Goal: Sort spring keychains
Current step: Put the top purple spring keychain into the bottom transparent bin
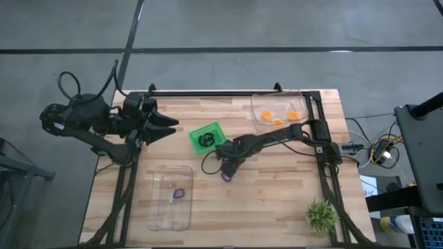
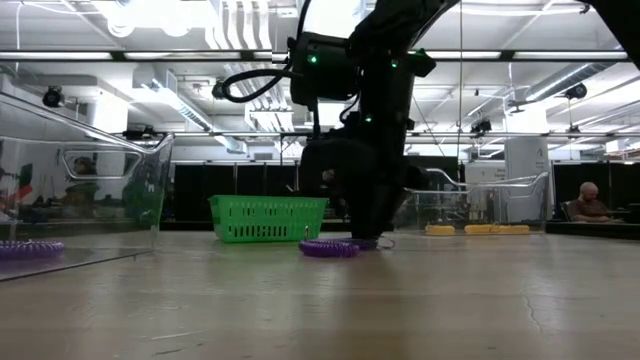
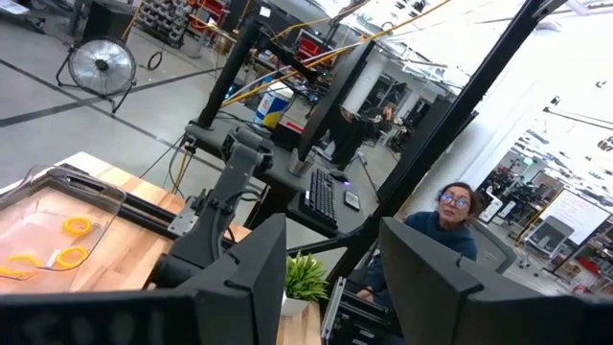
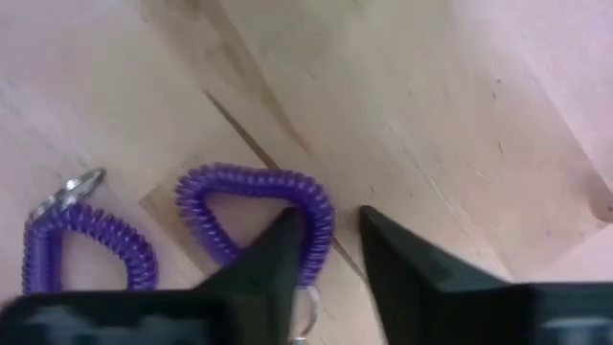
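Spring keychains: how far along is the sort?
Done: three orange coiled keychains in the far clear tray, one purple coil in the near clear tray, dark ones in the green basket. In hand: right gripper open around a purple coil on the table. Left: a second loose purple coil.

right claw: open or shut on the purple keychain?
Open. In the right wrist view the right claw straddles one side of the purple keychain lying on the table; a gap shows between its fingers.

Claw (image 4: 326,244) over purple keychain (image 4: 254,216) — tabletop (image 4: 431,96)
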